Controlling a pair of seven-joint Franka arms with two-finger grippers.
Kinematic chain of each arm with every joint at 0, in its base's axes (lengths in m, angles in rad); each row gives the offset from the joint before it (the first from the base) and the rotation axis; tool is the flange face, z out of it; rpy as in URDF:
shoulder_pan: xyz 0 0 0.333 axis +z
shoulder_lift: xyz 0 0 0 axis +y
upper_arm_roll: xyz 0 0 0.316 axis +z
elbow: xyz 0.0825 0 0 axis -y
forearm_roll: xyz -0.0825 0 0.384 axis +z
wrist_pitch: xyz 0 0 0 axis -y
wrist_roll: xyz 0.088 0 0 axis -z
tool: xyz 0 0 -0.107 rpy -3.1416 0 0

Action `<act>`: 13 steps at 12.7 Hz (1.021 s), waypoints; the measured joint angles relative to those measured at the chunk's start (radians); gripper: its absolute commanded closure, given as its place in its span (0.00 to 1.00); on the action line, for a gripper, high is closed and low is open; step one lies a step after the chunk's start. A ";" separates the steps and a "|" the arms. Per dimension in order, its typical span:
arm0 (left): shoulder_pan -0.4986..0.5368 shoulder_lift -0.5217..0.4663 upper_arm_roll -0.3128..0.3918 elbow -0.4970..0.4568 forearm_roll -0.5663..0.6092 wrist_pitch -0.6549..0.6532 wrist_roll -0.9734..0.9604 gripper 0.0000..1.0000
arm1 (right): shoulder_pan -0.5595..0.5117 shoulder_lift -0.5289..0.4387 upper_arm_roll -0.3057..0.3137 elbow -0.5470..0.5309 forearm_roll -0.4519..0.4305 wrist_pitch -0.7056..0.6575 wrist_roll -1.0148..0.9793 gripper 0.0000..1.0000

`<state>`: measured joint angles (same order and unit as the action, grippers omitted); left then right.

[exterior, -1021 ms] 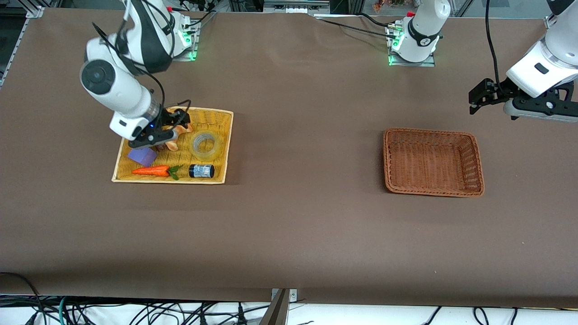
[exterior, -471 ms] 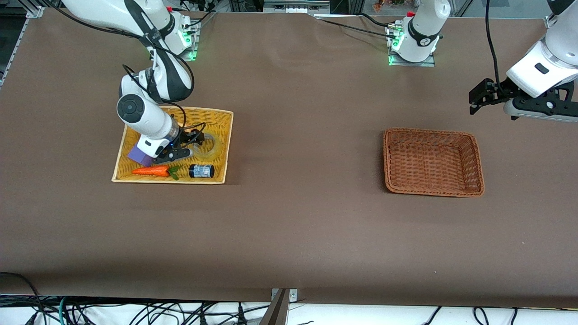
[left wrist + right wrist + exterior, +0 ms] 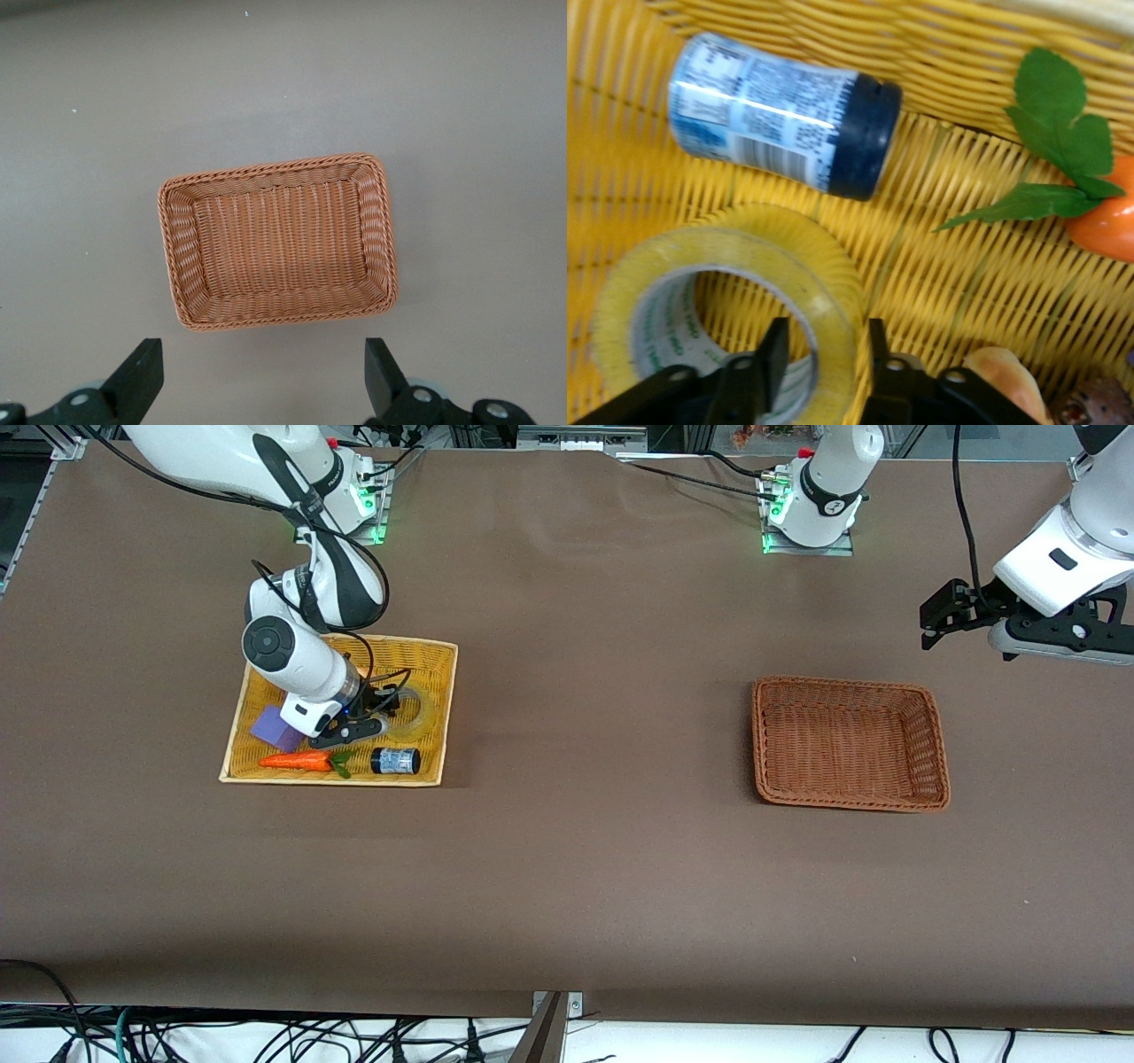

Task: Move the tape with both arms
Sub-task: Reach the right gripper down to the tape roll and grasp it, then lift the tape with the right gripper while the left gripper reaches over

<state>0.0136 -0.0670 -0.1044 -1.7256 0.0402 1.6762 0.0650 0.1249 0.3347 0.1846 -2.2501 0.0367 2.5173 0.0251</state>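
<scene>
The tape (image 3: 426, 712), a yellowish ring, lies flat in the yellow wicker tray (image 3: 430, 662) toward the right arm's end of the table. My right gripper (image 3: 386, 708) is down in the tray and closing on the tape. In the right wrist view the tape (image 3: 788, 257) has one finger inside its hole and the other outside, with the wall between them, not yet pinched. My left gripper (image 3: 926, 625) waits open in the air over bare table beside the brown basket (image 3: 849, 687). In the left wrist view the left gripper (image 3: 263, 350) holds nothing.
In the yellow tray lie a dark jar with a blue label (image 3: 395, 761), a toy carrot (image 3: 297, 761) and a purple block (image 3: 269, 727). The jar (image 3: 780, 111) lies on its side close to the tape. The brown basket (image 3: 275, 168) holds nothing.
My right gripper came down across the tray to the tape and is closing its fingers on the ring's wall. The left arm has not moved.
</scene>
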 measured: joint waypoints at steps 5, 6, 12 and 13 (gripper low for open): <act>-0.001 0.005 0.000 0.000 0.000 0.000 0.000 0.00 | 0.001 -0.098 0.030 0.130 -0.015 -0.260 0.002 1.00; -0.002 0.006 0.000 0.000 0.000 0.000 0.000 0.00 | 0.003 -0.118 0.052 0.189 -0.019 -0.344 0.016 1.00; -0.003 0.008 -0.002 0.002 0.000 -0.001 0.000 0.00 | 0.297 0.009 0.090 0.442 -0.022 -0.486 0.481 1.00; -0.003 0.008 -0.002 0.002 0.000 -0.002 0.000 0.00 | 0.368 0.080 0.090 0.500 -0.023 -0.465 0.590 1.00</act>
<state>0.0102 -0.0587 -0.1065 -1.7240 0.0402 1.6742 0.0651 0.4928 0.4146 0.2744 -1.7499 0.0136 2.0519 0.6148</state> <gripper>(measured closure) 0.000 0.789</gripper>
